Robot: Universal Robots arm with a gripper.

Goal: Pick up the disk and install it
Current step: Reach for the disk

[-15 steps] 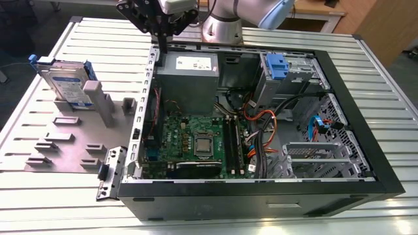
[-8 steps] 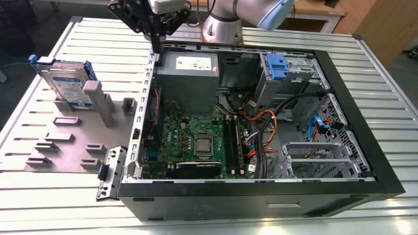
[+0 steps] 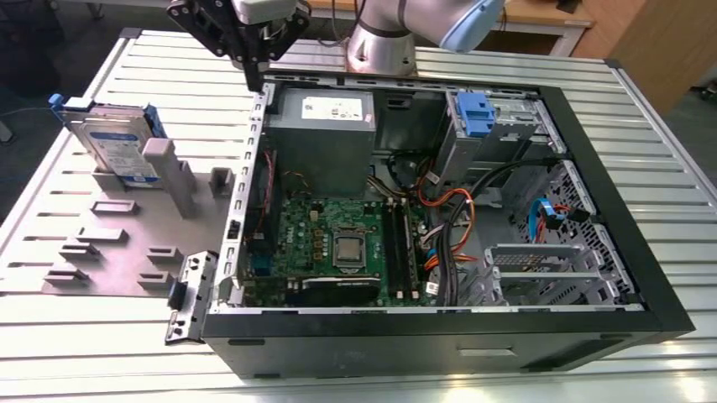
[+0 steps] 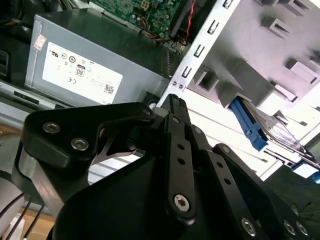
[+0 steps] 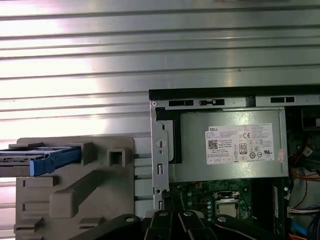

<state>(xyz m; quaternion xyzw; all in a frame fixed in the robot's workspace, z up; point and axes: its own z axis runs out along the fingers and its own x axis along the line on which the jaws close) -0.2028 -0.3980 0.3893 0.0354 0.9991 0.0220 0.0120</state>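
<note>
Task barely begun: the disk (image 3: pixel 113 146) stands upright, untouched, in the grey holder (image 3: pixel 134 252) on the desk (image 3: pixel 90 357), while the claw (image 3: pixel 257 78), narrowed and empty, hangs above the open computer case (image 3: pixel 619 214) rim

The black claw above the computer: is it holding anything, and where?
Nothing. The black claw hangs closed and empty, while the silver-grey disk in its blue frame stands apart in the grey plastic rack.
</note>
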